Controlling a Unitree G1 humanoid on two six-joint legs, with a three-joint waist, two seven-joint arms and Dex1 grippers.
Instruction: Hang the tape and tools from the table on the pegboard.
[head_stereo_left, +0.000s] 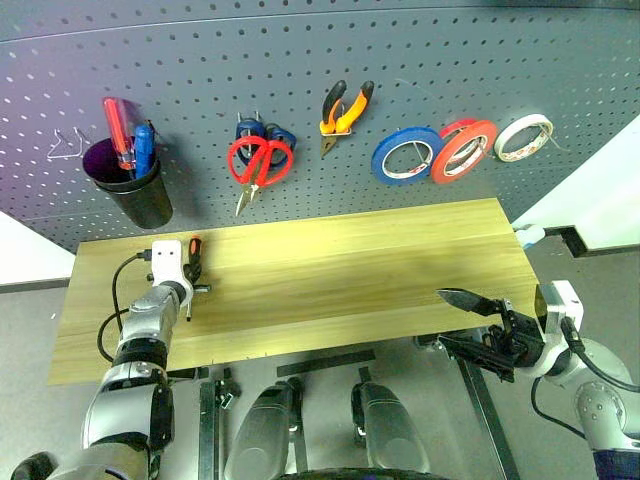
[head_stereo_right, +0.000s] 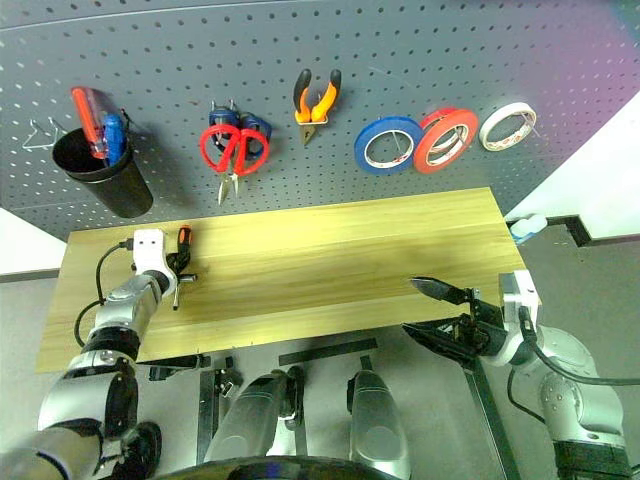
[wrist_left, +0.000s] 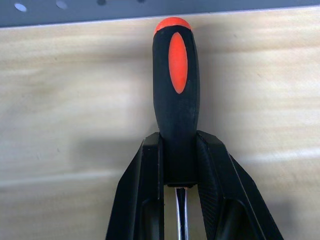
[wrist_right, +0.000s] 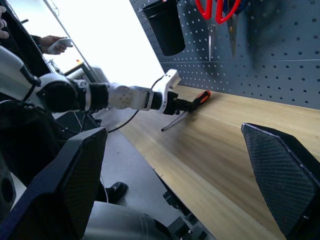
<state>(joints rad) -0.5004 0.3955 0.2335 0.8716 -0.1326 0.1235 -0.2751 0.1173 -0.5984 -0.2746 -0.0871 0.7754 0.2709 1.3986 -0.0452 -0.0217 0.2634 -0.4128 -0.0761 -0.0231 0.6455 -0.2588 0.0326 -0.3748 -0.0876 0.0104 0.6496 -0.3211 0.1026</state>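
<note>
Screwdriver grabbed, one tool left to hang

Pegboard (head_stereo_left: 320, 90) already held the blue tape (head_stereo_left: 407, 155), red scissors (head_stereo_left: 260, 162) and pliers (head_stereo_left: 345, 110). Below it, on the table (head_stereo_left: 340, 270), the left gripper (wrist_left: 179, 170) was clamped tight on the screwdriver (wrist_left: 175, 85), low on its handle. It might tip or slip when lifted, I think. Right gripper (head_stereo_left: 470, 322) hung wide open, holding nothing, off the table's front edge.

Light: I see even, bright room light on the table (head_stereo_left: 350, 260).
Shadows: soft ones lie under the tape rolls and tools on the pegboard (head_stereo_left: 300, 80).
Glare: blown-out white beyond the table's far left end in the right wrist view.
Distortion: head views bow the pegboard's rows at the edges.
Focus: the screwdriver (wrist_left: 176, 90) is sharp.
</note>
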